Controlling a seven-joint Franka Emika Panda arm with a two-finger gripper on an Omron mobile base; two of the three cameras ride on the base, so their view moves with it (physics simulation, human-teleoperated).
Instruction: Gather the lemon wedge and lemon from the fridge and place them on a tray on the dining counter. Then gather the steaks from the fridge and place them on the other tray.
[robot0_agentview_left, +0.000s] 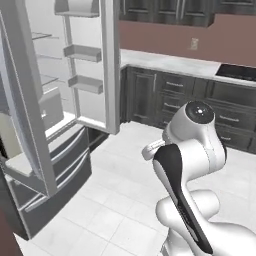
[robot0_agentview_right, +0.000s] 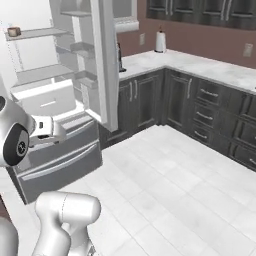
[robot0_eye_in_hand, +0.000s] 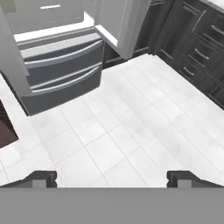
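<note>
Over the white tiled floor (robot0_eye_in_hand: 131, 131) | your two-finger gripper (robot0_eye_in_hand: 112, 178) has jaws spread wide, holding nothing | white fridge (robot0_agentview_right: 55, 100) stands doors open, grey freezer drawers (robot0_eye_in_hand: 61, 70) closed

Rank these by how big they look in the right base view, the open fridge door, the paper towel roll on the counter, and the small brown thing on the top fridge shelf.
1. Open fridge door, by far the largest.
2. Paper towel roll.
3. Small brown item on the top shelf, smallest. The roll stands farther back, so its lead is somewhat unsure.

fridge (robot0_agentview_left: 50, 125): 1 | freezer drawers (robot0_eye_in_hand: 65, 70): 2 | paper towel roll (robot0_agentview_right: 160, 42): 1
</note>
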